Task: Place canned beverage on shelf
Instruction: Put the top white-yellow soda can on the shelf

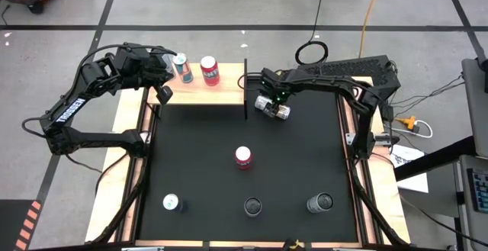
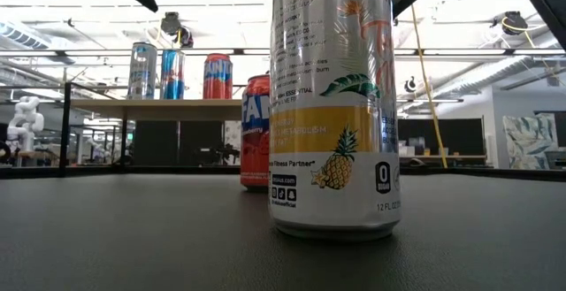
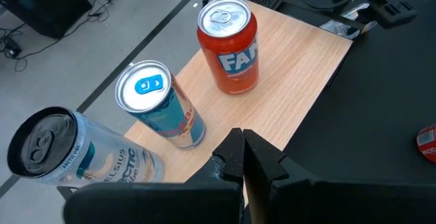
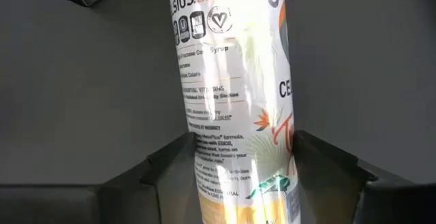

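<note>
Right gripper (image 1: 272,107) clasping a white Celsius can (image 4: 235,108) just beside the shelf (image 1: 217,91); can's top cropped in the wrist view.
Left gripper (image 3: 243,157), fingers pressed together and empty, hovers over the shelf's Fanta can (image 3: 229,45), blue-tabbed can (image 3: 159,105) and second Celsius can (image 3: 75,152).

From the low camera I lose the top of the pineapple can (image 2: 334,105) past the frame's twelve o'clock edge, and it covers much of the red can (image 2: 256,132) behind. My right wrist camera crops its held can (image 4: 235,101) at both ends.
</note>
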Tool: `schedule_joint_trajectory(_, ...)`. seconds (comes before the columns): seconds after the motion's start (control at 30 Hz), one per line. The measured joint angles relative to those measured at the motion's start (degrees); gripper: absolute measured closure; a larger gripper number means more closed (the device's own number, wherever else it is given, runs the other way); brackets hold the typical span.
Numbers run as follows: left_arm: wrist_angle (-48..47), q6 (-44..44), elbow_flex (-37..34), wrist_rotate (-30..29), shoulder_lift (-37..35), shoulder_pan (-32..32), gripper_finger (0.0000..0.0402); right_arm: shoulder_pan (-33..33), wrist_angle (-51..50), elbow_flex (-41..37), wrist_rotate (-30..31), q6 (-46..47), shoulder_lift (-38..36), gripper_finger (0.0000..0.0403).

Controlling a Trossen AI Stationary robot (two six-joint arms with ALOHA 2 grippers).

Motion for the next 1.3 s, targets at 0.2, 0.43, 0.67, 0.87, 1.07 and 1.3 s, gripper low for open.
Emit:
schedule_joint_trajectory(0.2,0.0,0.0,0.0,0.0,0.0,0.0,0.0401,0.0,0.3,0.2,0.0,-0.1,1.8,0.0178)
schedule_joint_trajectory(0.43,0.0,0.0,0.0,0.0,0.0,0.0,0.0401,0.0,0.1,0.1,-1.3,0.2,3.0,0.0178)
schedule_joint_trajectory(0.67,0.0,0.0,0.0,0.0,0.0,0.0,0.0401,0.1,0.1,0.1,-1.6,1.3,3.2,0.0178)
schedule_joint_trajectory(0.87,0.0,0.0,0.0,0.0,0.0,0.0,0.0401,0.7,-0.2,0.0,-1.6,0.4,2.2,0.0178)
schedule_joint_trajectory(1.07,0.0,0.0,0.0,0.0,0.0,0.0,0.0401,0.8,0.0,0.0,-0.2,0.5,1.4,0.0178)
schedule_joint_trajectory(1.3,0.0,0.0,0.0,0.0,0.0,0.0,0.0401,1.1,0.6,-0.1,0.0,1.3,1.3,0.0167)
